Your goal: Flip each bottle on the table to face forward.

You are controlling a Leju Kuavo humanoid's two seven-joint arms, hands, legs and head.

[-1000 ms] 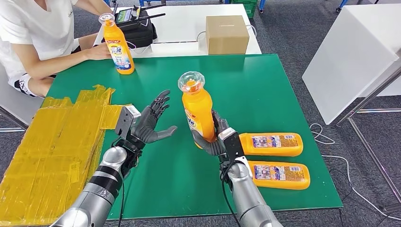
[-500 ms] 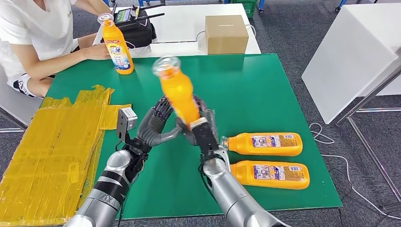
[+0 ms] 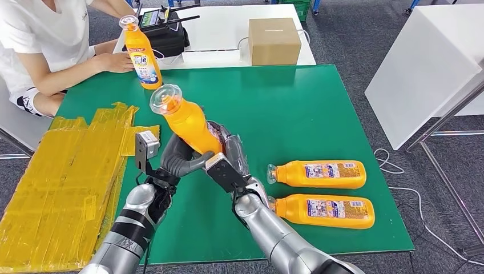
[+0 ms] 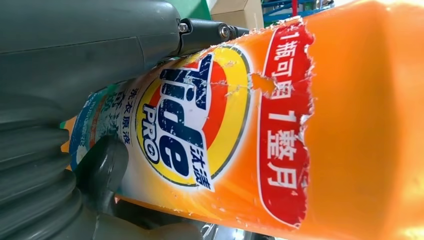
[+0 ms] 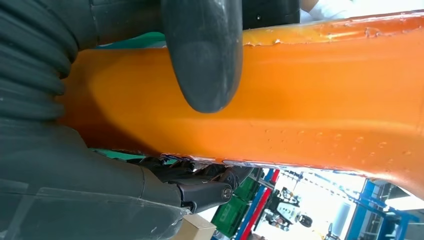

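Bottle [image 3: 187,123] now tilted left, between both robot hands.

A green-topped table [image 3: 319,108] stands on grey carpet [image 3: 354,45]. At ten o'clock a person in a white shirt [image 3: 40,34] sits. At twelve o'clock a white table [image 3: 228,23] holds a cardboard box [image 3: 274,41]. At two o'clock stands a white block [image 3: 422,68].

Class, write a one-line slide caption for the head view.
Both hands, left and right, hold a tilted orange detergent bottle above the green table.
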